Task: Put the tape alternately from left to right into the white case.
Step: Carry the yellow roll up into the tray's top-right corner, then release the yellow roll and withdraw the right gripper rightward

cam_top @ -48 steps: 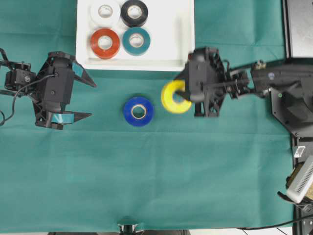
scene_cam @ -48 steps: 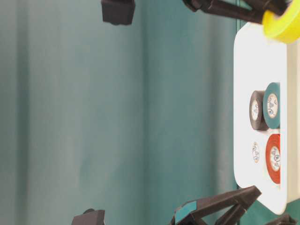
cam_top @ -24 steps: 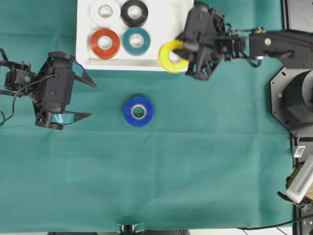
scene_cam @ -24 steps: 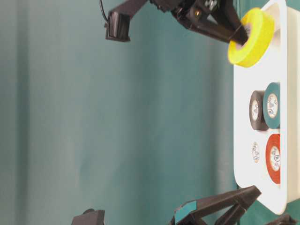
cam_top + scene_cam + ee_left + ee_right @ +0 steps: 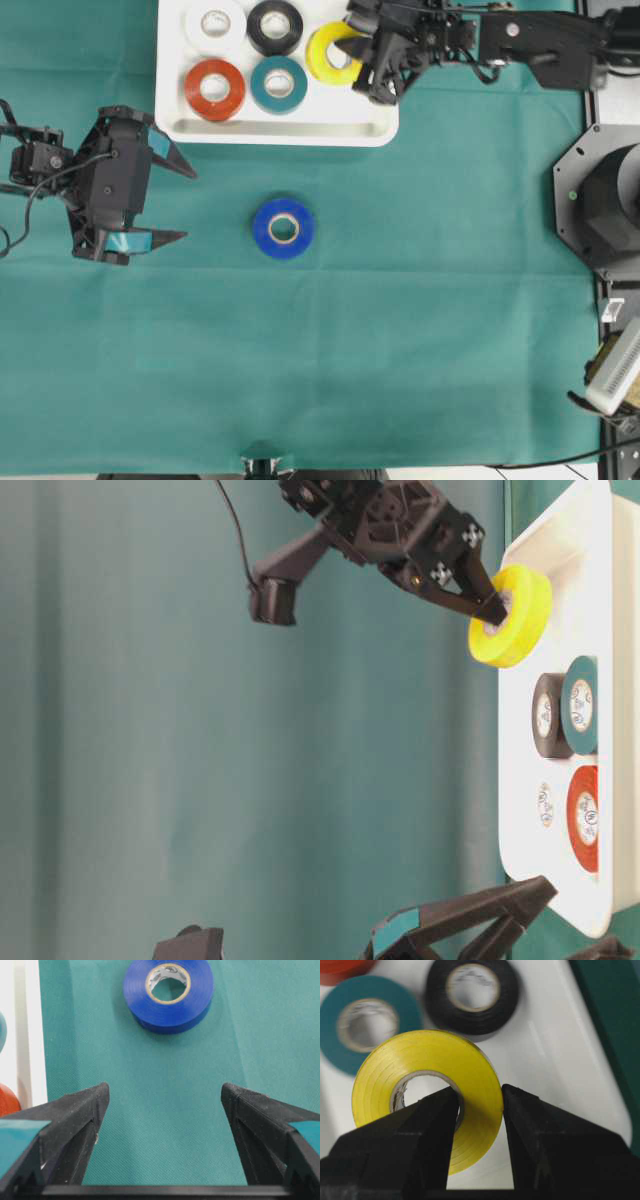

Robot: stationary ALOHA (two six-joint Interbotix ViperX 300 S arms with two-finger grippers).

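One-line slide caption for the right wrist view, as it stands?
Right claw grips the yellow tape roll by its wall above the white case, beside the black and teal rolls.

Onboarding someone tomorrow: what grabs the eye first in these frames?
The yellow roll, pinched through its wall by the right claw and held above the white case, next to the black roll. Then the lone blue roll on the green cloth mid-table, with the left claw standing wide open beside it.
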